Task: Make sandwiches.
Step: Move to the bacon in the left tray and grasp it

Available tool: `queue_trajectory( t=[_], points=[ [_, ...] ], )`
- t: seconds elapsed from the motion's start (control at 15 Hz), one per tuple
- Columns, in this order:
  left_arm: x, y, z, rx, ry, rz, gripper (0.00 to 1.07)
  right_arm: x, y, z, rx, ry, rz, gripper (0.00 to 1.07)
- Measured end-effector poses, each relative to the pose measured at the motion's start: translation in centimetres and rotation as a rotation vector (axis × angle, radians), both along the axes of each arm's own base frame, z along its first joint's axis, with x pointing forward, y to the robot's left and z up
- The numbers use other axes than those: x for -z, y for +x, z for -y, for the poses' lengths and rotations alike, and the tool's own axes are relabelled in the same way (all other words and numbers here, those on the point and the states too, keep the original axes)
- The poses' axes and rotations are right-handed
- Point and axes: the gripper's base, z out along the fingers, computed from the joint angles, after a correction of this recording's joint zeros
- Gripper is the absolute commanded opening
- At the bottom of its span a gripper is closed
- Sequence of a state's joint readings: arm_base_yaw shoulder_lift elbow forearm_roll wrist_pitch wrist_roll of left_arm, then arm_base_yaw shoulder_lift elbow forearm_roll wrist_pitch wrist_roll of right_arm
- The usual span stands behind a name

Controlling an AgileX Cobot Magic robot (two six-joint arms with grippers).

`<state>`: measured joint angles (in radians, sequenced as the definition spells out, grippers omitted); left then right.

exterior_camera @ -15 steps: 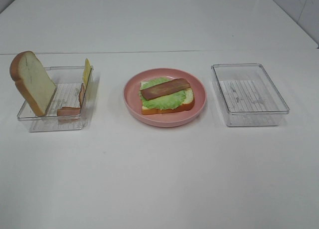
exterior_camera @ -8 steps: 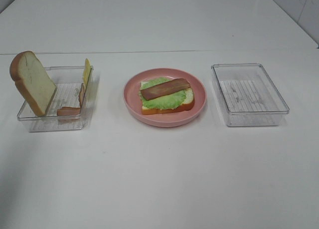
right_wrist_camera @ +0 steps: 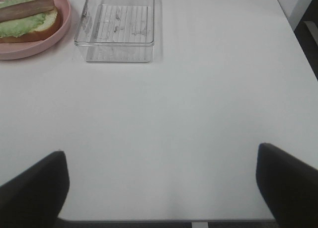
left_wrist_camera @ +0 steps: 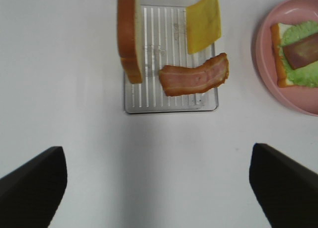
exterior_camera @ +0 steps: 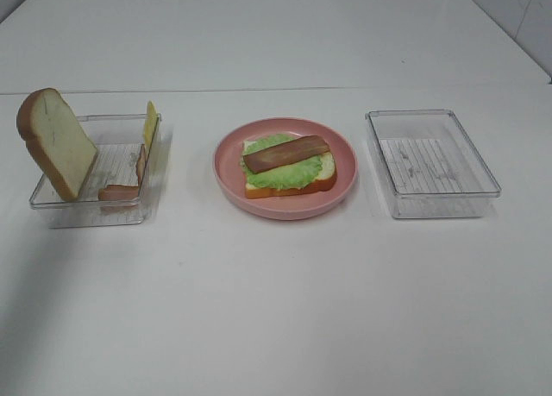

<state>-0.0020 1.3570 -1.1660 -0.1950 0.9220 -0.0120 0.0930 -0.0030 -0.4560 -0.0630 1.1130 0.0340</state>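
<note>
On the pink plate (exterior_camera: 285, 208) lies the sandwich (exterior_camera: 287, 165): one bread slice with green lettuce and a brown bacon strip on top. The clear left tray (exterior_camera: 86, 215) holds a bread slice (exterior_camera: 56, 154) leaning upright, a yellow cheese slice (exterior_camera: 150, 127) against its wall and a bacon strip (exterior_camera: 118, 191). The high view shows neither gripper. In the left wrist view my left gripper (left_wrist_camera: 159, 188) is open over bare table short of that tray (left_wrist_camera: 171, 105). My right gripper (right_wrist_camera: 161, 188) is open too, far from the plate (right_wrist_camera: 30, 49).
An empty clear tray (exterior_camera: 431, 163) stands right of the plate, also visible as the tray (right_wrist_camera: 119, 27) in the right wrist view. The table's front edge (right_wrist_camera: 198, 220) runs just under the right gripper.
</note>
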Motion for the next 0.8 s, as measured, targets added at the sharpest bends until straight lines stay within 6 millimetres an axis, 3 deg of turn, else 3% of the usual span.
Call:
queue_trajectory(
  t=[0.07,0.13,0.33,0.4,0.6,0.67,0.8],
  points=[
    [0.2,0.5,0.5,0.014,-0.003,-0.008,0.91,0.0,0.0,0.0,0.000,0.000,0.000,0.99],
    [0.8,2.6,2.7,0.043,-0.025,-0.046,0.91,0.0,0.0,0.0,0.000,0.000,0.000,0.99],
    [1.7,4.2,5.0,0.072,-0.019,-0.095,0.91,0.0,0.0,0.0,0.000,0.000,0.000,0.99],
    [2.4,5.7,7.2,0.110,0.008,-0.134,0.91,0.0,0.0,0.0,0.000,0.000,0.000,0.99],
    [3.4,7.2,9.2,0.128,0.043,-0.184,0.91,0.0,0.0,0.0,0.000,0.000,0.000,0.99],
    [4.1,8.5,10.7,0.110,0.069,-0.232,0.91,0.0,0.0,0.0,0.000,0.000,0.000,0.99],
    [5.1,9.6,11.4,0.088,0.078,-0.274,0.91,0.0,0.0,0.0,0.000,0.000,0.000,0.99]
  ],
)
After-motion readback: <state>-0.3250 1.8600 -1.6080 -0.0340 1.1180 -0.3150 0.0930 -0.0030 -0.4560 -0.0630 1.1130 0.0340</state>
